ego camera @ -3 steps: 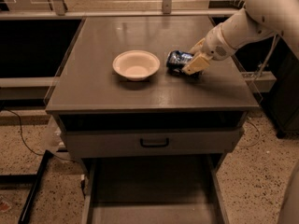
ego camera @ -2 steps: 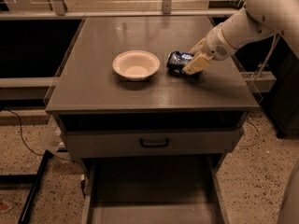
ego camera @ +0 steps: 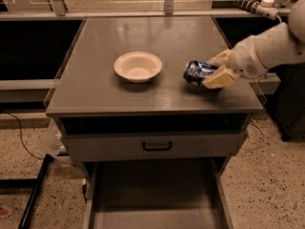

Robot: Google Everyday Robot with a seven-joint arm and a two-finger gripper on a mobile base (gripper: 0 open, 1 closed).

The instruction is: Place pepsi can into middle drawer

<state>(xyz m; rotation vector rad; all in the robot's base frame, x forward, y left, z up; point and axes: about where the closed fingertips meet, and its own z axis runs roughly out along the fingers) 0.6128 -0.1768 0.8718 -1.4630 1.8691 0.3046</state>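
The pepsi can [ego camera: 197, 72] is seen held on its side just above the right part of the cabinet top [ego camera: 143, 32], to the right of the cream bowl [ego camera: 138, 66] and apart from it. The gripper [ego camera: 208, 73] is placed at the can's right end, and the can is held between its two cream fingers [ego camera: 220, 78], which are closed on it. Below, the middle drawer [ego camera: 152, 192] is pulled open, under the closed drawer front [ego camera: 109, 148] with the black handle [ego camera: 157, 146].
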